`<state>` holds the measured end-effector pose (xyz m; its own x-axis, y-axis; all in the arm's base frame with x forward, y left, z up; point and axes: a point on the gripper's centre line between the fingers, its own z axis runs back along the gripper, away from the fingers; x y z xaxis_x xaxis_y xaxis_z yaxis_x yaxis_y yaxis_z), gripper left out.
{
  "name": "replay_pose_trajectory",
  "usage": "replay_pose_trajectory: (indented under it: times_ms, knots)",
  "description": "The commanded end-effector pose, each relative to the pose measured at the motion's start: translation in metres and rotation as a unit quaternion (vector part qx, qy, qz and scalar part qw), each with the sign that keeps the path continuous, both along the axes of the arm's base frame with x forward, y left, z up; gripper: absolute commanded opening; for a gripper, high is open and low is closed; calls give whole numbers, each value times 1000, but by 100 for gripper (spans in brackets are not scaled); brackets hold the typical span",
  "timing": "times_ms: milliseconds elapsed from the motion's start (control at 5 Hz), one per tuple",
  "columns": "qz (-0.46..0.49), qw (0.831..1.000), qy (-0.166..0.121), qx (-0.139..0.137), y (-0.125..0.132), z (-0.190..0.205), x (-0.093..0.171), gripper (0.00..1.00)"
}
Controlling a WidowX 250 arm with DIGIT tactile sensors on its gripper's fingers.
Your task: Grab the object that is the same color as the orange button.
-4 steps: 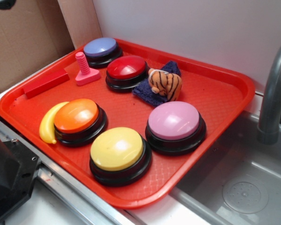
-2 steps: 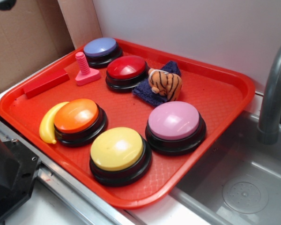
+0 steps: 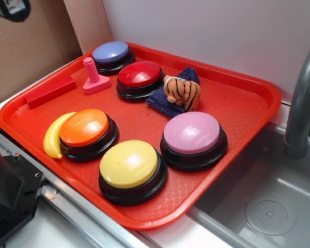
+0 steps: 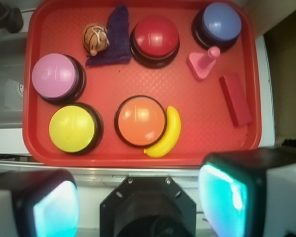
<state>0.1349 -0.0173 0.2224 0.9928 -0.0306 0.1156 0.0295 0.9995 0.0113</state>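
Observation:
The small orange plush toy (image 3: 182, 92) with black tiger stripes lies on a dark blue cloth (image 3: 168, 98) at the back of the red tray (image 3: 237, 111); it also shows in the wrist view (image 4: 95, 38). The orange button (image 3: 84, 127) stands at the tray's front left, in the wrist view (image 4: 140, 120) at centre. My gripper (image 4: 138, 202) is open and empty, high above the tray's near edge, far from the toy. Only a dark part of it shows in the exterior view's top left corner (image 3: 10, 8).
Red (image 3: 140, 75), blue-purple (image 3: 111, 52), pink (image 3: 192, 133) and yellow (image 3: 129, 164) buttons stand on the tray. A yellow banana (image 3: 52, 135) lies by the orange button. A pink bolt (image 3: 93, 75) and red block (image 3: 50, 92) lie at left. A sink (image 3: 268, 206) and faucet (image 3: 302, 103) are at right.
The gripper has come a little further into the exterior view's top left corner. Nothing on the tray has moved.

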Motion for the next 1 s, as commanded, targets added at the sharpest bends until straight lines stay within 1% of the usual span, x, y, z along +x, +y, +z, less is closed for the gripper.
replay_pose_trajectory:
  times_ms: [0, 200, 400, 600, 800]
  knots:
    - [-66, 997, -42, 30, -9, -14, 48, 100]
    - [-98, 993, -58, 30, -23, -31, 68, 100]
    - [-119, 991, -52, 25, -26, -48, 83, 100]
    - [-114, 991, -64, 18, -28, -59, 93, 100]
    - [-113, 991, -65, 22, -36, -72, 108, 100]
